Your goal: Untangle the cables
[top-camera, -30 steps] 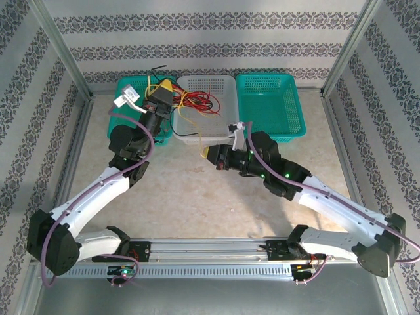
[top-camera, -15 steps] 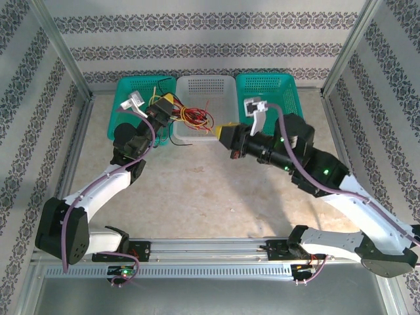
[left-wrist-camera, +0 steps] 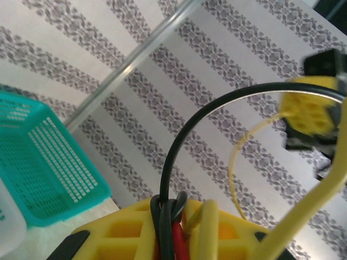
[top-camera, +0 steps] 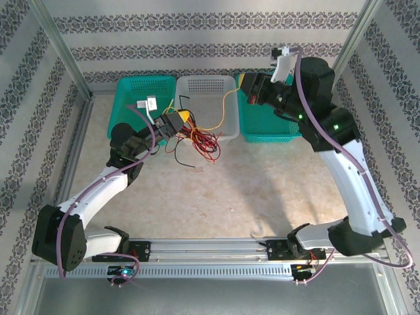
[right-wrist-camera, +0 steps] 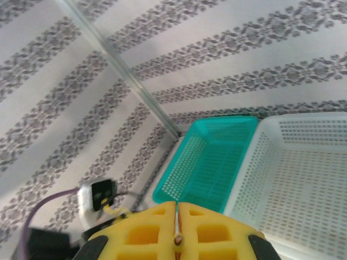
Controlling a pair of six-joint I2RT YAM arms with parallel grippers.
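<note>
L end effector (top-camera: 176,122) low, clamped; R end effector (top-camera: 244,84) high, apparently clamped too.

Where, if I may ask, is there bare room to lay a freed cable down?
The tabletop between the left arm and right arm is bare; the white basket looks empty. It is crowded at that basket's front left corner, where the cables hang from the left end effector.
</note>
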